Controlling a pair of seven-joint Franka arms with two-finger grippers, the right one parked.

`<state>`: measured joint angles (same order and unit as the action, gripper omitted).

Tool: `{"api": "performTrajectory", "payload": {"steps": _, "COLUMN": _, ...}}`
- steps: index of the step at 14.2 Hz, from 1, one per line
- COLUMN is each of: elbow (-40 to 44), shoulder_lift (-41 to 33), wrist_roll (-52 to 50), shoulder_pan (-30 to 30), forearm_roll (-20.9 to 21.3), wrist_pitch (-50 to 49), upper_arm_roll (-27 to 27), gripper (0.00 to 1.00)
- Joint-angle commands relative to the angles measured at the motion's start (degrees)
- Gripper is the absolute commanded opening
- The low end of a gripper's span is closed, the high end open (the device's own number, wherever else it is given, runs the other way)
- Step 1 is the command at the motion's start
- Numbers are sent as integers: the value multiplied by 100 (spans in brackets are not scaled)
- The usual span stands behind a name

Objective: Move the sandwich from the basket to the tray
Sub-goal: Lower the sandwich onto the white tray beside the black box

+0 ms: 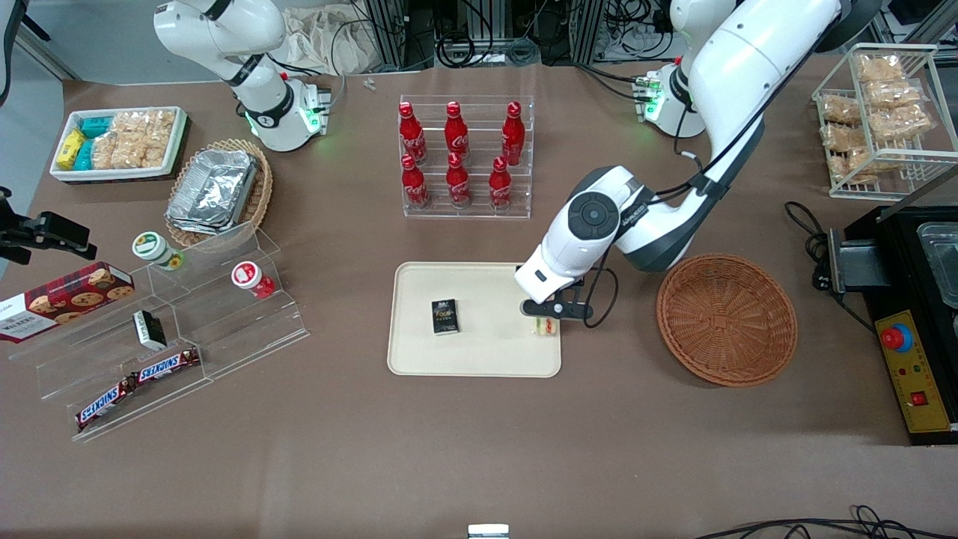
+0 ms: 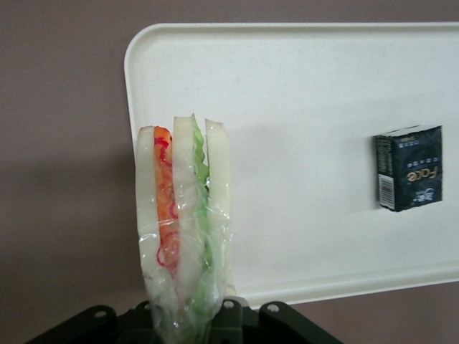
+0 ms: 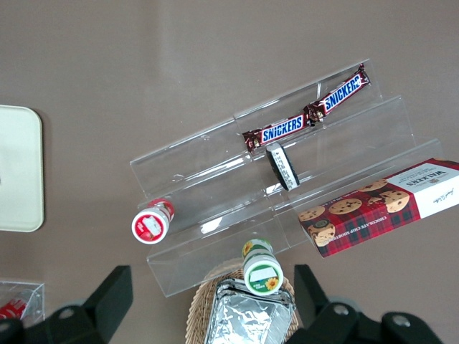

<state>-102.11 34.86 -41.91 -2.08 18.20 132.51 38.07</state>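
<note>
Sandwich (image 2: 183, 229) stands on edge in the wrist view, its clear wrap, white bread and orange, red and green layers plain to see, its base clamped in the end effector (image 2: 188, 319), whose fingers are closed on it. The front view shows it only as a small pale wedge (image 1: 547, 326) under the end effector (image 1: 552, 313), over the tray (image 1: 479, 352) at its edge toward the working arm's end of the worktop (image 1: 479, 449). A small black box (image 1: 444, 317) lies on the tray, well apart from the sandwich. The basket (image 1: 726, 320) sits beside the tray. The left arm reaches from its base and bends at the elbow, wrist pointing down over the tray's edge
</note>
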Motion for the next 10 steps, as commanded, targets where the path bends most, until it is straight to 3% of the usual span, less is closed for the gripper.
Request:
{"api": "performTrajectory", "payload": {"steps": 1, "elbow": 209, "shoulder_lift": 372, "wrist_roll": -273, "shoulder_pan": -20, "forearm_roll": 420, "wrist_pitch": 152, "upper_arm_roll": 25, "gripper": 12}}
{"api": "performTrajectory", "payload": {"steps": 5, "elbow": 209, "shoulder_lift": 671, "wrist_roll": -494, "shoulder_pan": -11, "forearm_roll": 799, "wrist_pitch": 486, "upper_arm_roll": 25, "gripper": 13}}
{"api": "performTrajectory", "payload": {"steps": 7, "elbow": 209, "shoulder_lift": 689, "wrist_roll": -494, "shoulder_pan": -11, "forearm_roll": 808, "wrist_pitch": 513, "upper_arm_roll": 8, "gripper": 23}}
{"api": "performTrajectory", "payload": {"steps": 10, "elbow": 192, "shoulder_lift": 750, "wrist_roll": -467, "shoulder_pan": -11, "forearm_roll": 869, "wrist_pitch": 688, "upper_arm_roll": -107, "gripper": 58}}
